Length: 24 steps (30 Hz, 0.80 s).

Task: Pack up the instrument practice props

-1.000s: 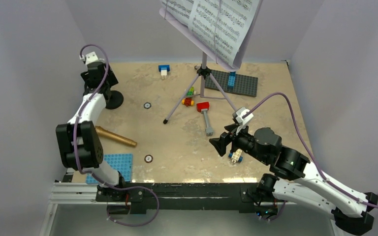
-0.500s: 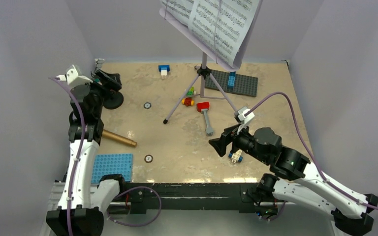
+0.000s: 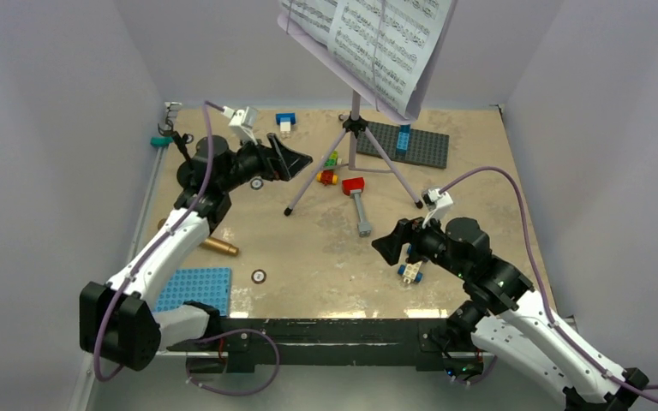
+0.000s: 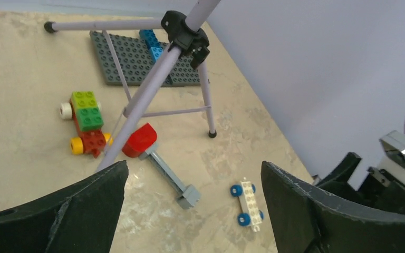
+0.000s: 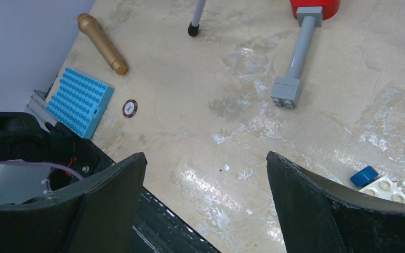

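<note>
The lavender tripod music stand (image 3: 355, 128) stands at the back centre, its desk holding white sheet-music pages (image 3: 368, 38). My left gripper (image 3: 300, 158) is open and empty, just left of the stand's front-left leg; the left wrist view (image 4: 194, 164) shows the tripod hub (image 4: 185, 37) ahead. The gold microphone (image 3: 216, 246) lies at the left, partly under my left arm, and also shows in the right wrist view (image 5: 101, 43). The black mic stand's thin pole (image 3: 182, 147) shows at far left; its base is hidden by the arm. My right gripper (image 3: 383, 248) (image 5: 205, 155) is open and empty above the table.
A red-headed toy hammer (image 3: 358, 201) lies near the tripod's legs. A white wheeled brick (image 3: 409, 272) sits by my right gripper. A grey baseplate (image 3: 424, 145) lies at the back right, a blue plate (image 3: 193, 287) at the front left, and coloured bricks (image 3: 330, 169) under the tripod.
My left arm has swung from the far left corner by the mic stand rightward to the tripod's front-left leg. My right gripper has shifted slightly.
</note>
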Available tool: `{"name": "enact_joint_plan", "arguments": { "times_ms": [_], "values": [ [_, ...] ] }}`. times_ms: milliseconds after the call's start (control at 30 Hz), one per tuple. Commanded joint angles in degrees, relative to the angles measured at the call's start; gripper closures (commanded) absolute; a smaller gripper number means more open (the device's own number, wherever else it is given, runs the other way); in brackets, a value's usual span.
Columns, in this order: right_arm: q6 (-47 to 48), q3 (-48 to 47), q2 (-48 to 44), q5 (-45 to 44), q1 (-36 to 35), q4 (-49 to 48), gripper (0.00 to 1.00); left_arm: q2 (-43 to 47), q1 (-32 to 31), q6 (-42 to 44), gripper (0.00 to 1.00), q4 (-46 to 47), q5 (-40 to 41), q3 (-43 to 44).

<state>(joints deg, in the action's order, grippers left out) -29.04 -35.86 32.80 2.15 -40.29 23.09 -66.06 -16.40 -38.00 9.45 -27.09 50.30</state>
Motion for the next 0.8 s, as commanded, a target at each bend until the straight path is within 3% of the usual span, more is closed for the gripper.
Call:
{"name": "enact_joint_plan", "arguments": {
  "times_ms": [0,300,767],
  "values": [
    [-1.11,-1.06,-1.34,1.39,0.48,-0.62,0.11,-7.31,-2.02,12.06,0.00,1.43,-2.59,7.98],
    [0.27,-1.37,-2.39,-1.04,0.48,1.81,0.11,-19.18,-8.59,31.70,0.06,3.97,6.24,9.74],
    [2.70,-2.73,-2.93,-3.52,0.57,4.75,0.11,-34.38,-9.44,36.91,0.28,0.19,12.18,20.85]
  ]
}}
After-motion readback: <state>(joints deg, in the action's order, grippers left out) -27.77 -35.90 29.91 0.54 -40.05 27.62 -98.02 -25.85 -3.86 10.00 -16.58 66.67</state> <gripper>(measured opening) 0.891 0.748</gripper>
